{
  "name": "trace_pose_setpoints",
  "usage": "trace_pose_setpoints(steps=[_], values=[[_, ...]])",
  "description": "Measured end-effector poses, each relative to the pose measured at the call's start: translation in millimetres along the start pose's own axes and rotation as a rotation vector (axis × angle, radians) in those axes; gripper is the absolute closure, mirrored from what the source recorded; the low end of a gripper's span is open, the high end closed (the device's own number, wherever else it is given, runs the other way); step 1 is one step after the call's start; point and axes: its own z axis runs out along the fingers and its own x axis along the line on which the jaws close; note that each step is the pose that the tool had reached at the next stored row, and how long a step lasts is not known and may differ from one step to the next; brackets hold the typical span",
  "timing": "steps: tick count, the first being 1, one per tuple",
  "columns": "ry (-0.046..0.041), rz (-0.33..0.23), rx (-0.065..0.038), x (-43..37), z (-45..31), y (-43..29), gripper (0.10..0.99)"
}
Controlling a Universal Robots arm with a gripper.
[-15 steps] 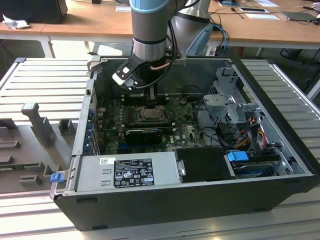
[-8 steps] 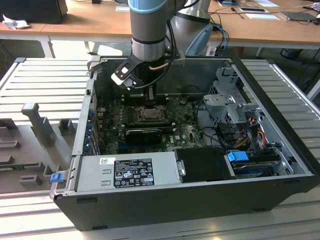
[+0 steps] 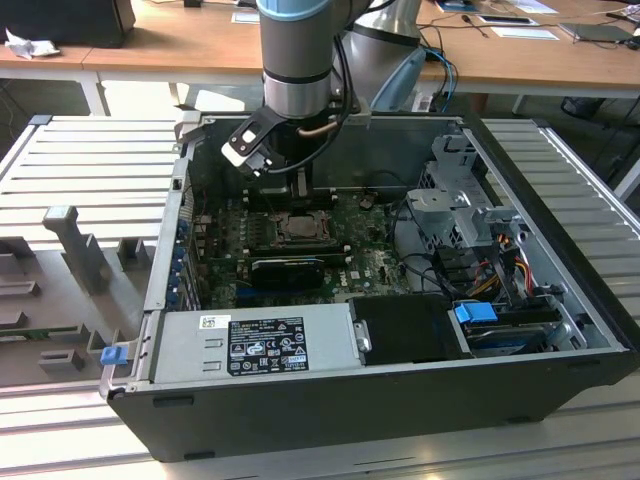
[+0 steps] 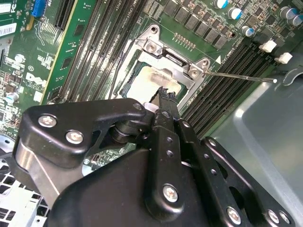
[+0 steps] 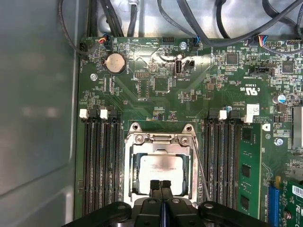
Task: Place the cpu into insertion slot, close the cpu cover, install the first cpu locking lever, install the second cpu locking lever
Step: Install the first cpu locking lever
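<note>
over one cpu (image 5: 161, 166) and one cpu cover (image 5: 160, 139) hangs one claw (image 5: 160, 185).

Bright, even room light comes from overhead. In the exterior view the floor (image 3: 140, 95) at 11 o'clock is blown out to white and the ribbed table (image 3: 90, 170) at 9 o'clock looks washed. The inside of the case (image 3: 400, 400) is dimmer, and darkest under the arm (image 3: 295, 60). In both wrist views the cpu (image 5: 161, 169) (image 4: 144, 81) top glares pale. In the first wrist view the case wall (image 5: 38, 118) carries a hazy reflection. In the second wrist view the black gripper (image 4: 164, 92) shows small highlights on its screws.
</note>
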Motion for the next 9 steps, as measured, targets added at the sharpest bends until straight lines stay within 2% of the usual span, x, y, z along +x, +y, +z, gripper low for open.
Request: trace_pose_setpoints(steps=[9], values=[[-0.0001,0.000,0.000,0.3,-9.4,0.4,0.980]])
